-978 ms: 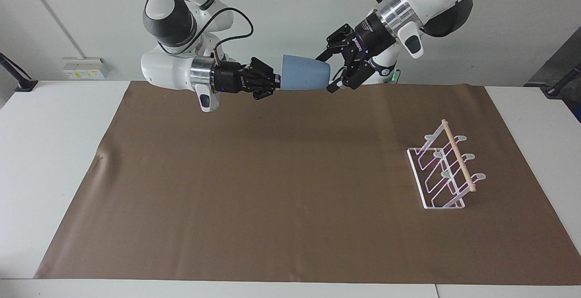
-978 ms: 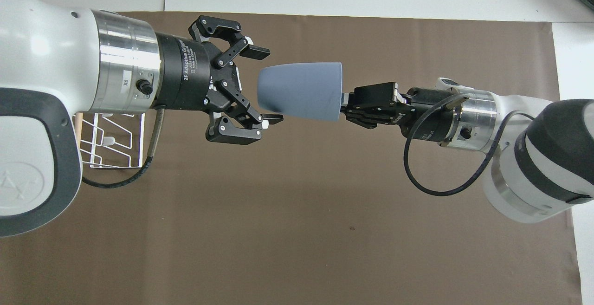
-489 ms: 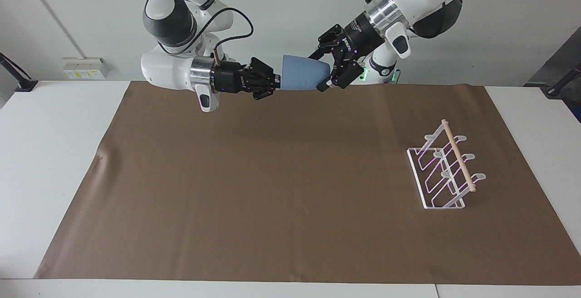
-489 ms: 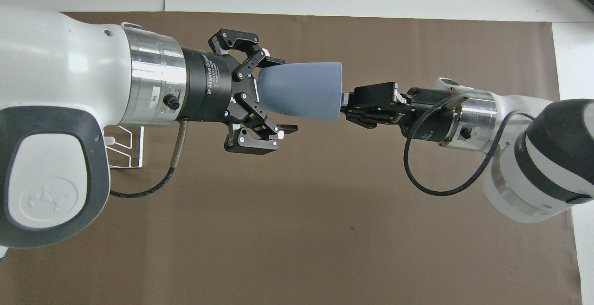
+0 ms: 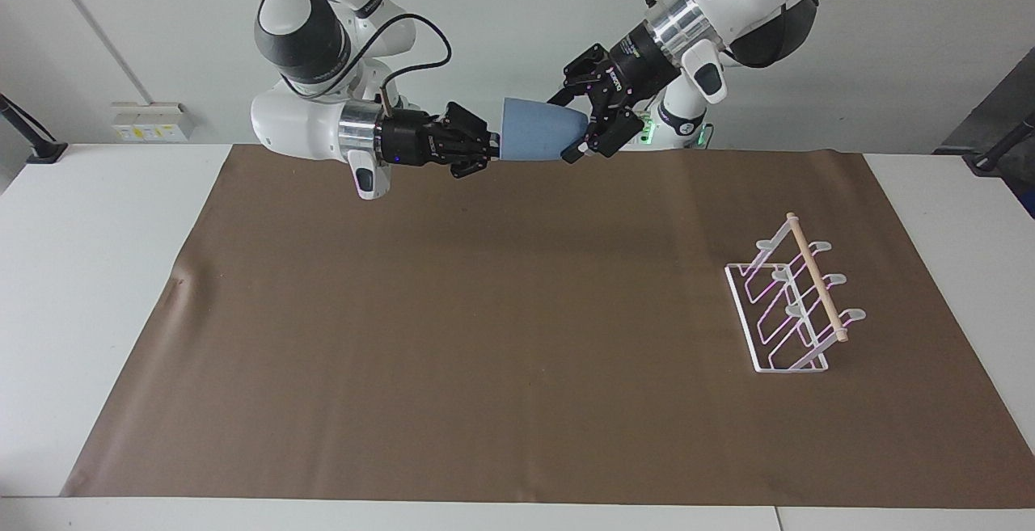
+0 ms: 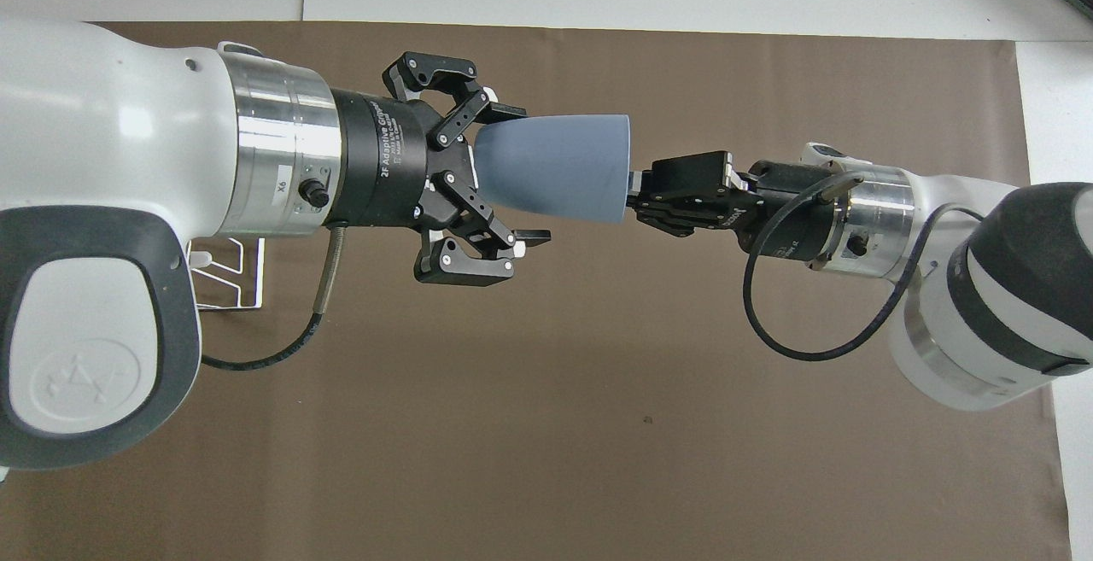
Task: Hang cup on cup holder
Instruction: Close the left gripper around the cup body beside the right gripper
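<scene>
Above the brown mat's robot-side edge, light-blue cup held sideways by its rim in the pinching right gripper, left gripper spread around its base, cup holder well apart toward the left arm's end.

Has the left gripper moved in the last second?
Yes. The left gripper has closed in on the cup, away from the cup holder; its open fingers now straddle the cup's narrow end.

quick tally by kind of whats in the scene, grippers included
cup: 1
cup holder: 1
brown mat: 1
grippers: 2, the left gripper and the right gripper
total: 5
</scene>
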You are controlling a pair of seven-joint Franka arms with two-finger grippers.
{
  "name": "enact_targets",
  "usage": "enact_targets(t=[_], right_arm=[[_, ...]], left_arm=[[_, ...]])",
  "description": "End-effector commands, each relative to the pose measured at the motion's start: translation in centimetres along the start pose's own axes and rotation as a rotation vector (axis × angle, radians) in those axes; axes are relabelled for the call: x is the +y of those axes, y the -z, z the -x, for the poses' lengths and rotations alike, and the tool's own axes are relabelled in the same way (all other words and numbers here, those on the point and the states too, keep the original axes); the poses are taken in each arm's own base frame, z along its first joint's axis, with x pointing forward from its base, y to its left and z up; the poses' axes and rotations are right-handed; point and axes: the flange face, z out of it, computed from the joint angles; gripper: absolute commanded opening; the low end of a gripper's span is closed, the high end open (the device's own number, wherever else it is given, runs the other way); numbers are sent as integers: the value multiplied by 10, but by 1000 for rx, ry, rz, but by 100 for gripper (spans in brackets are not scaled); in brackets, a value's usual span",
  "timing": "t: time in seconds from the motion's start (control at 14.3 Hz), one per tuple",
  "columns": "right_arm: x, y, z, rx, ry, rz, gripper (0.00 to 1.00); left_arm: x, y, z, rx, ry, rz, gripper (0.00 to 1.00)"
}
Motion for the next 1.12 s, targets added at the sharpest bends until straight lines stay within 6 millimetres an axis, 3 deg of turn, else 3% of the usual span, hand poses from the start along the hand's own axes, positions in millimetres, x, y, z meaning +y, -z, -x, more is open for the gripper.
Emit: enact_targets(t=[0.0,0.21,0.28,1.05], right_arm=[[-1,4,6,22,24,-22,0],[-1,4,6,22,24,-22,0],[-1,4,6,22,24,-22,0],[-1,6,4,41,15,-17,0]], left_arm=[[-8,-1,4,-18,27,35,81],[-11,-8,7,-32,59,60,9],[-11,-8,6,-29,53,59,0],[-10,-9,4,3,35,66,0]])
